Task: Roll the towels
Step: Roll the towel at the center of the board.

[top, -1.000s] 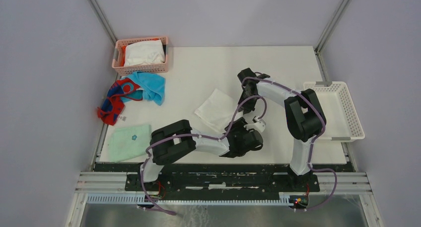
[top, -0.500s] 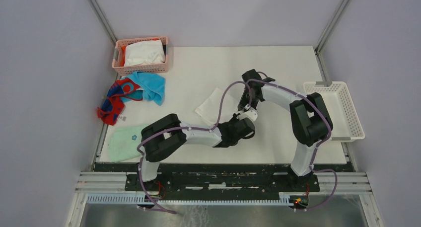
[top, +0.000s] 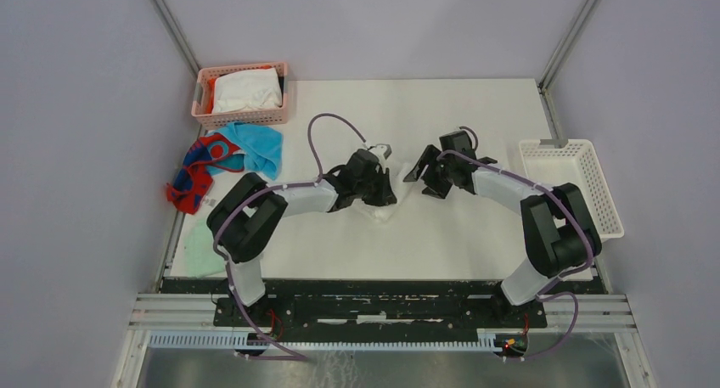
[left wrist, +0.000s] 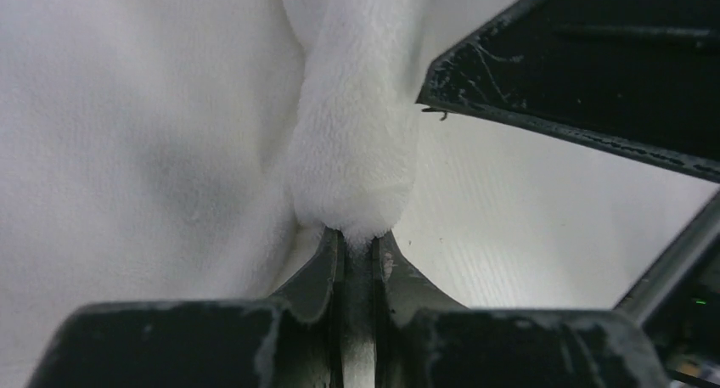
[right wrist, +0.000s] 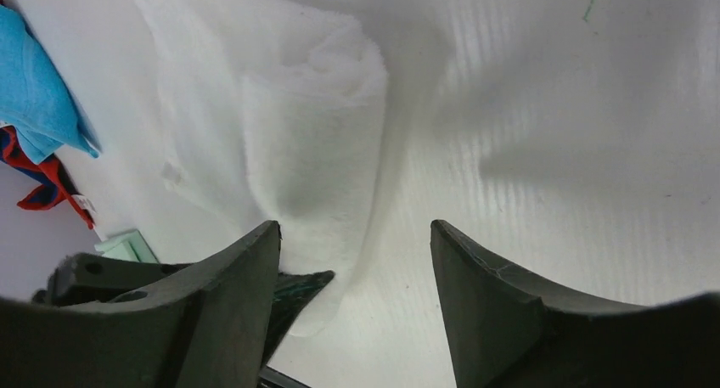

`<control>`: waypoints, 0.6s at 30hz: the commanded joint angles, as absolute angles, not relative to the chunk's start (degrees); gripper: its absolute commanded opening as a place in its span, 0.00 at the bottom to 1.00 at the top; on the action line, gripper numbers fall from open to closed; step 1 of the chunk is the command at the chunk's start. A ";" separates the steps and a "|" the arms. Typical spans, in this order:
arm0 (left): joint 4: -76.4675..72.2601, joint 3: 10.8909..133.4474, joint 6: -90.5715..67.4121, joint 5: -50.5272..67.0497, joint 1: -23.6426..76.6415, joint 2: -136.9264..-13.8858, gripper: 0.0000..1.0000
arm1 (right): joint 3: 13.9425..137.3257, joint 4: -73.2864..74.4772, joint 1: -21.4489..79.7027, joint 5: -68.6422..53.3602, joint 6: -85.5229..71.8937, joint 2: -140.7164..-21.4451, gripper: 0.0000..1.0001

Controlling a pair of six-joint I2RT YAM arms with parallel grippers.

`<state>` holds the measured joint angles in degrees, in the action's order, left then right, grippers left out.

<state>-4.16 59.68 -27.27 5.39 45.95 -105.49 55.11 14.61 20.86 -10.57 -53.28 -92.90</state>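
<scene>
White tabletop [top: 475, 227] fills the top view, w/ pale grey walls [top: 365, 23] on 3 sides. We count 2 arms, 3 towels, 2 baskets and 1 mint cloth.

Nearest, at 8 o'clock, lies the mint cloth [top: 197, 250], folded flat. The left arm [top: 255, 218] crosses over its right part and hides it.

At mid-table the left gripper [left wrist: 357, 235] is pinched tight on a fold of the white towel [left wrist: 357, 150]. Its fingers [left wrist: 318, 269] are pressed together, w/ only the cloth between them. From above this gripper covers most of that towel, so we see only scraps of it at the edges. The right wrist view shows it better: bunched, partly rolled, lying on the table.

Just beside it, toward 3 o'clock, the right gripper [right wrist: 355, 231] has its jaws spread wide and holds nothing. It hangs over the towel's edge and bare table.

Further out at 9 o'clock the red towel [top: 194, 180] w/ dark-blue blotches lies crumpled at the table edge. It touches the turquoise towel [top: 259, 146], also loose and unrolled.

At 3 o'clock a white basket [top: 573, 150] hangs off the table's right side.

Farthest, at 11 o'clock, a pink basket [top: 242, 116] holds 1 white cloth [top: 246, 89], bundled, along w/ red and dark-blue cloth.
</scene>
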 commanded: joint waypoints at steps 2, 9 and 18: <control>-10.27 54.79 -43.17 27.34 39.80 -108.80 0.07 | 50.40 -0.99 20.17 -14.70 -56.44 -93.45 0.75; -17.33 51.30 -52.03 33.67 35.63 -112.10 0.07 | 49.34 -11.17 20.18 -18.38 -58.23 -98.95 0.78; -17.75 48.58 -55.16 33.29 34.37 -112.81 0.11 | 50.40 -11.61 20.25 -17.50 -57.49 -106.06 0.67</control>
